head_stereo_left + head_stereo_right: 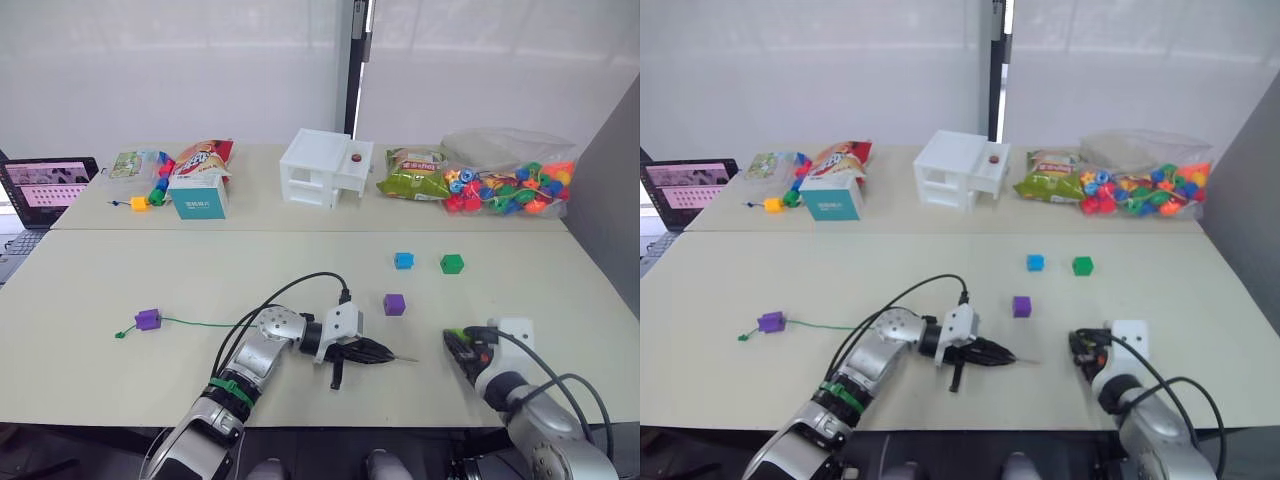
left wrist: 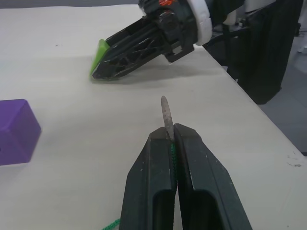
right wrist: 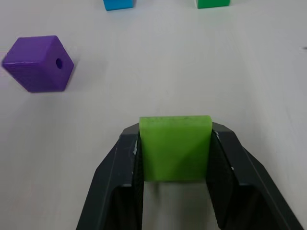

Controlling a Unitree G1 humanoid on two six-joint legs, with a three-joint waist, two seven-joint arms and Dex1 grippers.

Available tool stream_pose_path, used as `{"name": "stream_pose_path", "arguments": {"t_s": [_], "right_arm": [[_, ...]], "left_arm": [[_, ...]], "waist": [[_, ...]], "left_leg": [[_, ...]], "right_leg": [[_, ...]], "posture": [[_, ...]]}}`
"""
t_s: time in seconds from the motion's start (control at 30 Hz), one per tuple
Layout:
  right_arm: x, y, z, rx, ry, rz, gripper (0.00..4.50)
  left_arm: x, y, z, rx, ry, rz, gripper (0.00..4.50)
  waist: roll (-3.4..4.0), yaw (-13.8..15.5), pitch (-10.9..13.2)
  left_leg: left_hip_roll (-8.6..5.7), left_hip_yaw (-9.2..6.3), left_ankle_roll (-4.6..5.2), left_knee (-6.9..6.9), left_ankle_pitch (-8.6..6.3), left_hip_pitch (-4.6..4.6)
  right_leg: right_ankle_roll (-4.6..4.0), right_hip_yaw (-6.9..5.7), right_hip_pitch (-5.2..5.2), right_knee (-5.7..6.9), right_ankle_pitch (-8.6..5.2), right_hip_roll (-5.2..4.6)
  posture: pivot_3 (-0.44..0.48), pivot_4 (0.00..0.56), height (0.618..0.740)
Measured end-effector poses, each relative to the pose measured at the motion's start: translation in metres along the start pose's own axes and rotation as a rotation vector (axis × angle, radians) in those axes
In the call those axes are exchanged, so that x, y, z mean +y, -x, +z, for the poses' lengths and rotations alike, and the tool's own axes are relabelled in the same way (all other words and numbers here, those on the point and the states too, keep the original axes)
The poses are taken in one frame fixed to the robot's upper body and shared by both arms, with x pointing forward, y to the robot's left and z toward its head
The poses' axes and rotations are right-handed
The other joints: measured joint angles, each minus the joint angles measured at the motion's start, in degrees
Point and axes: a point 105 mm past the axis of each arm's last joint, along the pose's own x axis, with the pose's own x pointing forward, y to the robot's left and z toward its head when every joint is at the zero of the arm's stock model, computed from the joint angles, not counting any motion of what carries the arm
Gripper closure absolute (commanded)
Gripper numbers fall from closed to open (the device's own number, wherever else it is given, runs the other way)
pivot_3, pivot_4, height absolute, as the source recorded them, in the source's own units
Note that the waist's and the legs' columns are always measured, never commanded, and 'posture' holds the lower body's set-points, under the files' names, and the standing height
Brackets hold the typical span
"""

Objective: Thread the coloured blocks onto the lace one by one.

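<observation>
Head views: left gripper [image 1: 385, 354] low over the table [image 1: 90, 380], clamped on the lace [image 1: 200, 322] near its needle tip [image 1: 405, 358]; cord trails back to a threaded purple block [image 1: 148, 319]. Loose purple block [image 1: 394, 304], blue block [image 1: 403, 260] and dark green block [image 1: 452, 263] lie ahead.
Left wrist: fingers [image 2: 196, 172] pinch the tip, pointing toward the right gripper [image 2: 103, 69].
Right wrist: right gripper squeezes the light green block [image 3: 175, 146].

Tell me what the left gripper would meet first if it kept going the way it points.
Most likely the right gripper, which holds the light green block. The left gripper, shut on the lace, aims its needle tip roughly there; the exact alignment is unclear.
</observation>
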Motion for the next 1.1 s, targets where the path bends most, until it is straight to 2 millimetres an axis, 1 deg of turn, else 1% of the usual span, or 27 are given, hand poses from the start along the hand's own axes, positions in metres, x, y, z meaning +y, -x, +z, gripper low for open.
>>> {"name": "stream_pose_path", "arguments": {"t_s": [0.03, 0.13, 0.33, 0.4, 0.43, 0.5, 0.63, 0.73, 0.8, 0.83, 0.9, 0.97, 1.03, 1.07, 1.1], "right_arm": [[0.004, 0.003, -0.004, 0.015, -0.011, 0.002, 3.33], [0.011, 0.009, -0.008, 0.023, -0.027, -0.007, 3.33], [0.027, 0.013, -0.013, 0.035, -0.057, 0.009, 3.33], [0.032, 0.013, -0.014, 0.035, -0.066, 0.015, 2.29], [0.032, 0.013, -0.014, 0.034, -0.069, 0.014, 2.03], [0.035, 0.013, -0.013, 0.030, -0.091, 0.022, 1.29], [0.037, 0.014, -0.008, 0.023, -0.116, 0.074, 0.01], [0.029, 0.018, 0.000, 0.015, -0.116, 0.114, 0.01], [0.025, 0.020, 0.010, -0.003, -0.102, 0.147, 0.01], [0.024, 0.020, 0.018, -0.011, -0.072, 0.178, 0.01], [0.005, 0.017, 0.046, -0.066, 0.025, 0.189, 0.01], [-0.007, 0.014, 0.066, -0.102, 0.078, 0.206, 0.01], [-0.008, 0.010, 0.068, -0.060, 0.139, 0.277, 0.01], [-0.009, 0.008, 0.068, -0.004, 0.232, 0.342, 0.01], [-0.009, 0.008, 0.068, 0.021, 0.288, 0.373, 0.01]], "left_arm": [[0.000, 0.000, -0.001, 0.002, 0.006, -0.003, 4.50], [-0.001, 0.001, -0.004, 0.007, 0.015, -0.014, 4.50], [0.000, 0.004, -0.003, 0.020, -0.004, -0.046, 4.50], [-0.001, 0.006, -0.005, 0.027, 0.002, -0.050, 4.50], [-0.001, 0.007, -0.005, 0.029, 0.003, -0.051, 4.50], [-0.001, 0.007, -0.006, 0.032, 0.003, -0.053, 4.50], [-0.001, 0.009, -0.007, 0.037, 0.004, -0.056, 4.50], [-0.001, 0.011, -0.007, 0.041, 0.004, -0.053, 4.50], [-0.001, 0.011, -0.007, 0.043, 0.005, -0.051, 4.50], [0.000, 0.011, -0.008, 0.043, 0.005, -0.048, 4.50], [0.001, 0.011, -0.007, 0.041, 0.002, -0.037, 4.50], [0.001, 0.010, -0.006, 0.036, -0.002, -0.028, 4.50], [0.002, 0.010, -0.004, 0.031, -0.002, -0.018, 4.50], [0.002, 0.010, -0.003, 0.029, -0.001, -0.010, 4.50], [0.002, 0.010, -0.002, 0.028, 0.000, -0.007, 4.50]], "waist": [[0.00, -0.2, 0.0], [0.00, -0.1, 0.0], [0.01, 0.3, 0.0], [0.01, 0.5, 0.0], [0.01, 0.5, 0.0], [0.01, 0.6, 0.0], [0.01, 0.8, 0.0], [0.01, 0.5, 0.0], [0.01, 0.2, 0.0], [0.02, 0.1, 0.0], [0.01, 0.0, 0.0], [0.01, 0.0, 0.0], [0.01, 0.0, 0.0], [0.02, -0.1, 0.0], [0.03, 0.0, 0.0]], "left_leg": [[0.00, 0.01, 0.00, 0.01, 0.00, -0.01], [0.00, 0.01, 0.00, 0.02, 0.00, 0.00], [0.00, -0.08, -0.01, -0.01, 0.00, 0.00], [0.00, -0.17, -0.01, -0.03, 0.00, -0.02], [0.00, -0.18, -0.01, -0.03, 0.00, -0.03], [0.00, -0.22, -0.01, -0.03, 0.00, -0.03], [0.00, -0.25, -0.01, -0.02, 0.01, -0.04], [0.00, -0.21, -0.01, -0.01, 0.00, -0.04], [0.00, -0.22, -0.01, -0.01, 0.00, -0.04], [0.00, -0.17, -0.01, 0.00, 0.01, -0.04], [-0.01, -0.06, 0.00, 0.02, 0.01, -0.01], [0.01, -0.10, 0.00, -0.01, 0.00, 0.03], [0.01, -0.09, 0.01, 0.00, 0.00, 0.00], [0.00, -0.02, 0.01, 0.02, 0.00, -0.02], [-0.01, -0.02, 0.01, 0.02, 0.00, -0.02]], "right_leg": [[0.00, 0.00, 0.00, -0.02, 0.00, 0.00], [0.00, 0.01, 0.02, -0.03, 0.00, -0.01], [-0.01, -0.04, 0.02, -0.01, -0.01, 0.01], [-0.01, -0.11, 0.02, -0.02, -0.01, 0.02], [-0.01, -0.11, 0.02, -0.03, -0.01, 0.02], [-0.01, -0.14, 0.03, -0.03, -0.01, 0.02], [-0.02, -0.17, 0.05, -0.05, -0.01, 0.01], [-0.01, -0.16, 0.08, -0.08, -0.01, 0.00], [-0.02, -0.16, 0.08, -0.07, -0.01, 0.01], [-0.01, -0.13, 0.08, -0.08, -0.01, 0.00], [-0.01, -0.04, 0.15, -0.14, -0.01, -0.01], [-0.01, -0.05, 0.17, -0.10, -0.01, 0.04], [-0.01, -0.05, 0.15, -0.09, -0.01, 0.04], [-0.01, 0.00, 0.13, -0.10, -0.01, 0.02], [0.00, 0.00, 0.14, -0.11, -0.01, 0.01]], "posture": [[0.000, 0.150, 0.740], [0.000, 0.150, 0.740], [0.000, 0.150, 0.740], [0.000, 0.150, 0.740], [0.000, 0.150, 0.740], [0.000, 0.150, 0.740], [0.000, 0.150, 0.740], [0.000, 0.150, 0.740], [0.000, 0.150, 0.740], [0.000, 0.150, 0.740], [0.000, 0.150, 0.740], [0.000, 0.150, 0.740], [0.000, 0.150, 0.740], [0.000, 0.150, 0.740], [0.000, 0.150, 0.740]]}}
